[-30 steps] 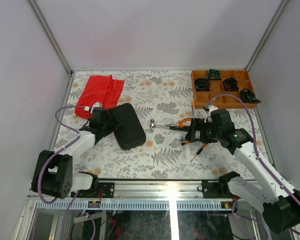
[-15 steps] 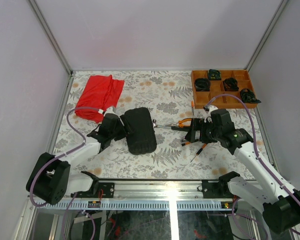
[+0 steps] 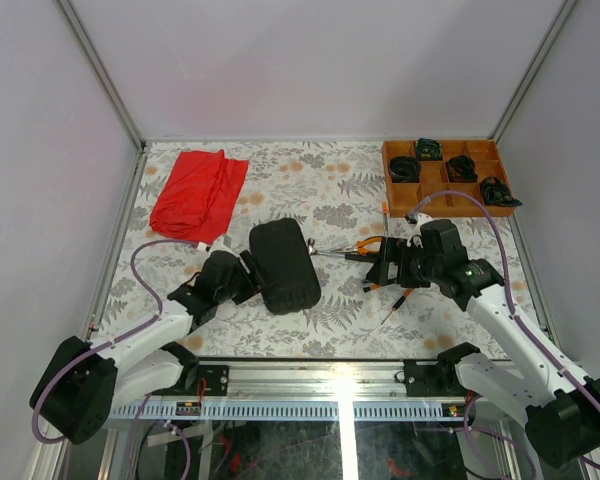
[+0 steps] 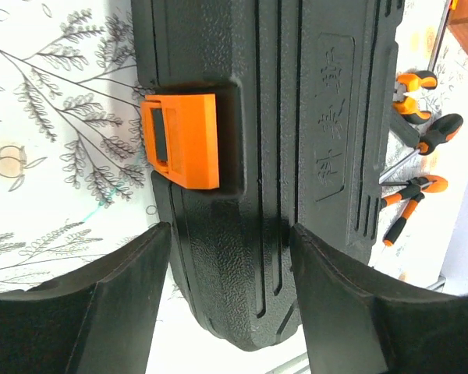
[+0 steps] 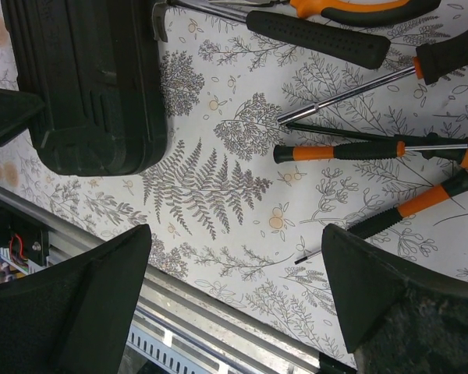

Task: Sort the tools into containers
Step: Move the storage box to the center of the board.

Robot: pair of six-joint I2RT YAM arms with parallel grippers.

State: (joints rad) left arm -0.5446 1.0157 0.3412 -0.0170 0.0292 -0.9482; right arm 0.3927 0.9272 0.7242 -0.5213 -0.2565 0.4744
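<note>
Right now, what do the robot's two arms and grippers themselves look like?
Both the left arm and right arm have white links and chunky black joint housings. A purple cable loops along each. The left gripper and right gripper each have two broad, matte black fingers with a grainy texture. No markings are legible.
</note>
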